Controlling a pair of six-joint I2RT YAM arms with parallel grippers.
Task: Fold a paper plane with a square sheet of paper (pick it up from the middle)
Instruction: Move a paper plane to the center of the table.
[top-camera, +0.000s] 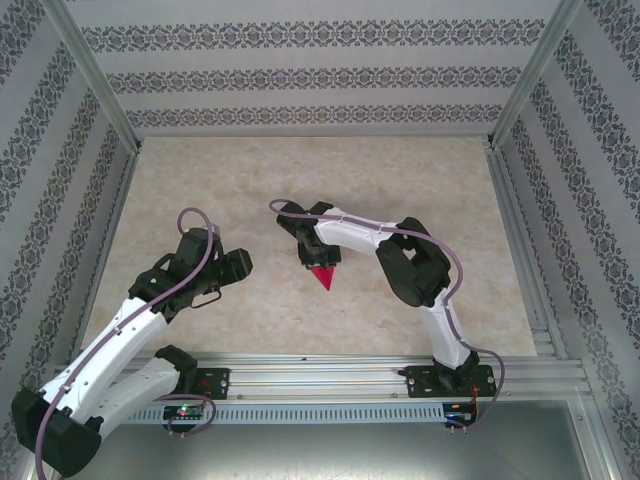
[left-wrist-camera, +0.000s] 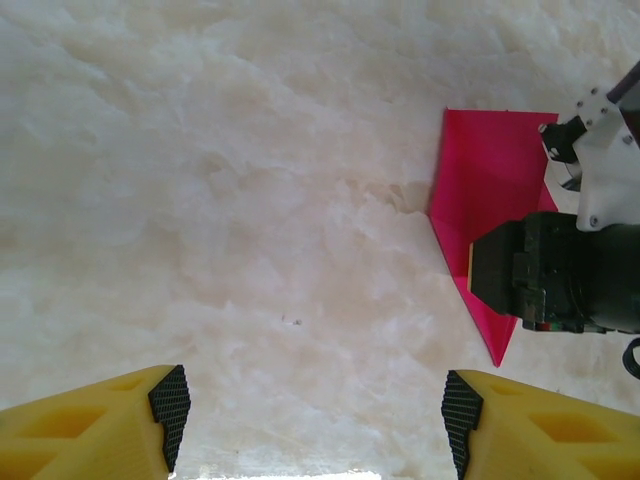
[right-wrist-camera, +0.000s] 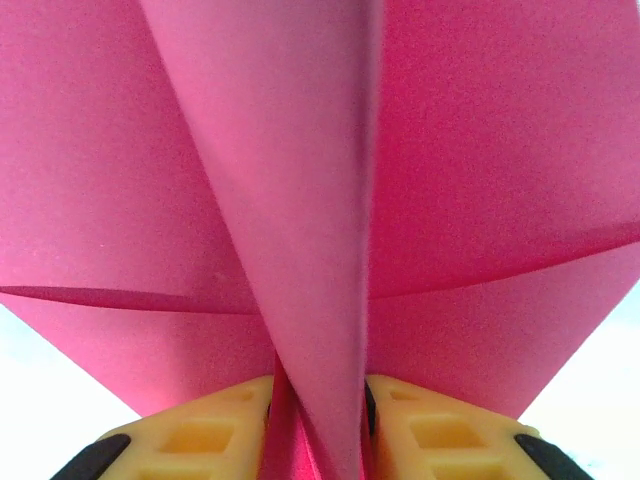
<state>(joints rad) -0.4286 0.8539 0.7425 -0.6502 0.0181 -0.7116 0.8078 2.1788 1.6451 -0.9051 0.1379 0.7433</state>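
My right arm (top-camera: 400, 255) bends over from base at right and reaches left to mid surface (top-camera: 300, 170). My right end effector (top-camera: 321, 260) is aimed toward near edge, with paper plane (top-camera: 322, 278) at its tip: small magenta wedge, sharp point toward near rail (top-camera: 380, 370). Grip too small to judge from up here. My left end effector (top-camera: 240, 266) sits left of plane, near but apart, facing right toward it. Surface beige, marbled. Patterned walls (top-camera: 300, 80) on three sides.
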